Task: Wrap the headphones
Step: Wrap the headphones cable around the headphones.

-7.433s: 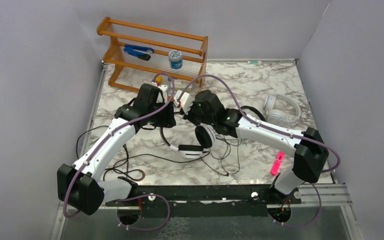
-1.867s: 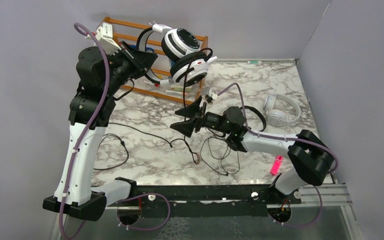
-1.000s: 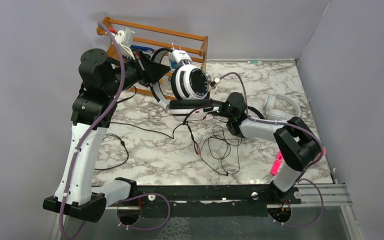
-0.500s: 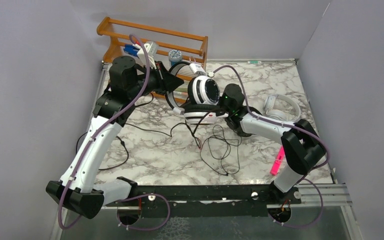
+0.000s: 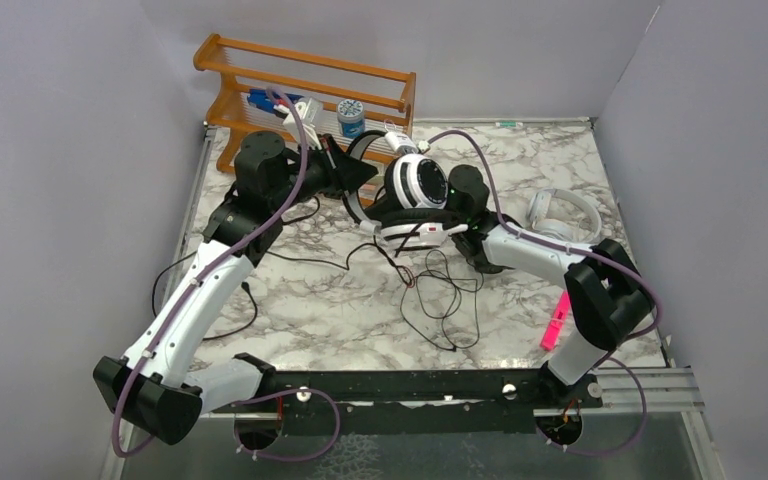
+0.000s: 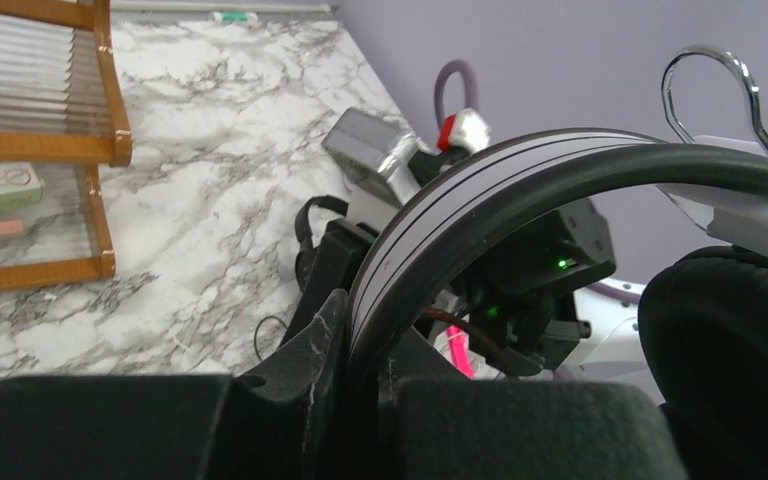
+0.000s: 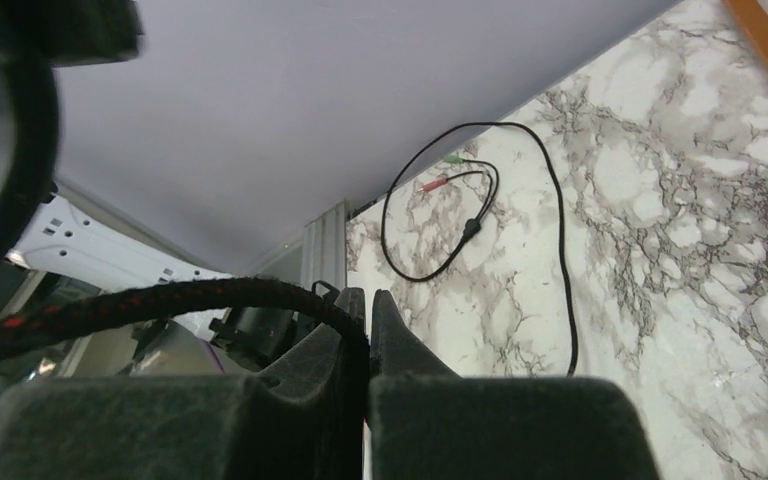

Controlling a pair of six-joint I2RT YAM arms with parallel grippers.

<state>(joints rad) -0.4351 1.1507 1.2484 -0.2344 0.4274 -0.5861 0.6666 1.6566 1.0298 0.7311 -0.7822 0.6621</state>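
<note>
Headphones of white plastic with black ear pads (image 5: 415, 185) are held in the air over the back middle of the grey-veined marble table (image 5: 300, 320), just in front of the orange wooden rack (image 5: 260, 60). Their striped grey headband (image 6: 480, 190) is clamped near its crown between the closed fingers of the left gripper (image 6: 360, 335), with one padded cup hanging beside it. The black braided cord with red flecks (image 7: 160, 300) is pinched tight by the right gripper (image 7: 368, 300), whose fingers meet on it with no gap. From the cups the cord drops into loose loops lying on the marble below. The headband is judged to be stiff and springy with a smooth shell, so it is best gripped across its flat middle, where it cannot swivel. The cups look heavy enough to swing and should not be squeezed at their soft pads. The cord is limp and light and is likely to tangle or snag, so it is best taken close to the cup and fed under gentle tension. All-white headphones (image 5: 563, 220) lie to the right near the wall, well apart, and a pink marker (image 5: 554, 327) lies nearer the front edge.
</note>
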